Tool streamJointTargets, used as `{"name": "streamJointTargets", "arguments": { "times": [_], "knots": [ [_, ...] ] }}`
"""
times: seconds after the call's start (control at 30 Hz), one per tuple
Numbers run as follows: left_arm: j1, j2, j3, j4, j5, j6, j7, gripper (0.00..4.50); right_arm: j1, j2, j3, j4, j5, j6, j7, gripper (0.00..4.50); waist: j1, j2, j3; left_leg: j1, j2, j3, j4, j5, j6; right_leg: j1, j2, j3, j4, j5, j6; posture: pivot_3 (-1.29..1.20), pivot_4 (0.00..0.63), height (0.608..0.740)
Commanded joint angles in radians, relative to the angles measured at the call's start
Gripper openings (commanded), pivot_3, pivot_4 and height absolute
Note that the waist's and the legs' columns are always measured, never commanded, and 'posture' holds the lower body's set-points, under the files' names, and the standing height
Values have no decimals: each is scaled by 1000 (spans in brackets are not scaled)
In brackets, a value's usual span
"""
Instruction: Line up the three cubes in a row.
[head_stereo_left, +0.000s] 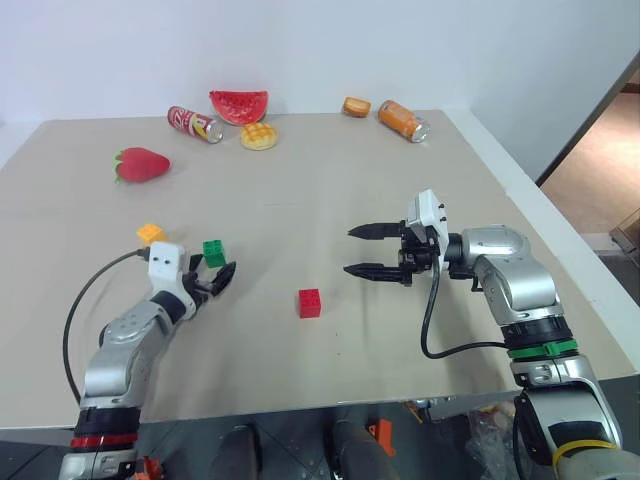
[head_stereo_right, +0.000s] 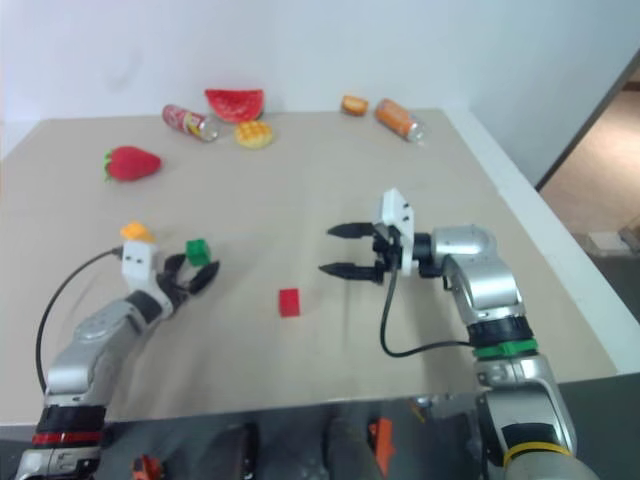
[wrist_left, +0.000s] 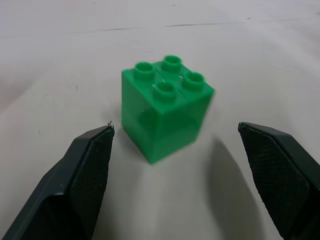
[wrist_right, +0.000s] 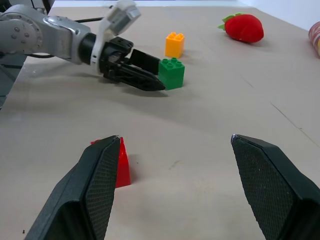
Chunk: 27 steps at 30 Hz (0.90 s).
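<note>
A green cube (head_stereo_left: 214, 251) stands upright on the beige table (head_stereo_left: 330, 190) at the left, studs up. My left gripper (head_stereo_left: 218, 277) is open just short of it, and the cube (wrist_left: 165, 112) sits centred ahead of the two fingertips without touching them. A yellow-orange cube (head_stereo_left: 150, 234) stands a little farther left and back. The red cube (head_stereo_left: 310, 303) lies alone near the table's middle front. My right gripper (head_stereo_left: 350, 250) hovers open above the table, pointing left, to the right of the red cube (wrist_right: 124, 167), with nothing held.
Along the far edge lie a red can (head_stereo_left: 195, 124), a watermelon slice (head_stereo_left: 239, 105), a waffle bun (head_stereo_left: 259, 135), a small orange bun (head_stereo_left: 356, 106) and an orange can (head_stereo_left: 403, 120). A red strawberry toy (head_stereo_left: 140, 164) lies at the back left.
</note>
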Motion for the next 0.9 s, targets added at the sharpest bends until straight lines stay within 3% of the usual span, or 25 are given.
{"name": "streamJointTargets", "arguments": {
  "times": [0.03,0.23,0.47,0.9],
  "knots": [
    [-51,6,0,-80,-12,69,38,4112,1,-13,-25,-41,19,-5,-10,3660,1,0,0,0,0,0,0,0,0,0,0,0,0,0,0,0,150,740],
    [-99,17,15,-125,15,145,106,4112,10,-3,-11,-29,11,-18,-20,3660,1,0,0,0,0,0,-1,0,0,0,0,0,0,0,1,0,150,740],
    [-45,33,13,-197,38,229,155,4112,3,1,-6,-18,14,-19,-16,3660,1,0,0,0,0,0,-1,0,0,0,0,0,0,0,1,0,150,740],
    [-59,15,-34,-182,54,243,163,4112,6,11,1,-15,10,-20,-16,3660,5,0,0,0,0,0,-1,0,0,0,0,0,0,0,1,0,150,740]
  ]
}}
